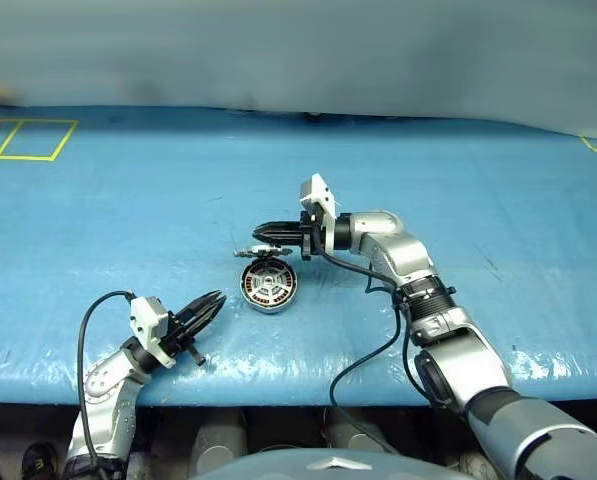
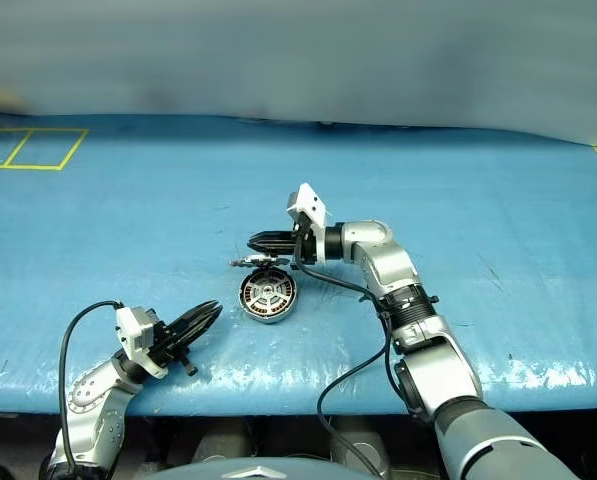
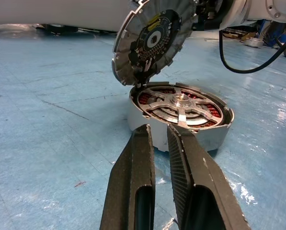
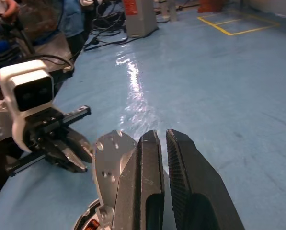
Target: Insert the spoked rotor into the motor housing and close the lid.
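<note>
The motor housing (image 3: 200, 139) sits on the blue table near the front middle, with copper windings showing inside. The spoked rotor (image 3: 178, 101) lies seated in it, silver spokes up. The lid (image 3: 152, 38) stands open on its hinge at the housing's far side, its ribbed inner face with the dark centre tilted over the rotor. My right gripper (image 1: 260, 232) is shut and empty. It points left just above and behind the lid's plain grey outer face (image 4: 111, 163). My left gripper (image 1: 216, 300) hangs low to the housing's left, aimed at it, fingers (image 3: 138, 167) nearly together with nothing between them.
The blue-covered table (image 1: 458, 200) ends at a front edge just below my left gripper. A black cable (image 1: 378, 345) loops down from my right arm over that edge. Yellow tape squares (image 1: 23, 140) mark the far left corner.
</note>
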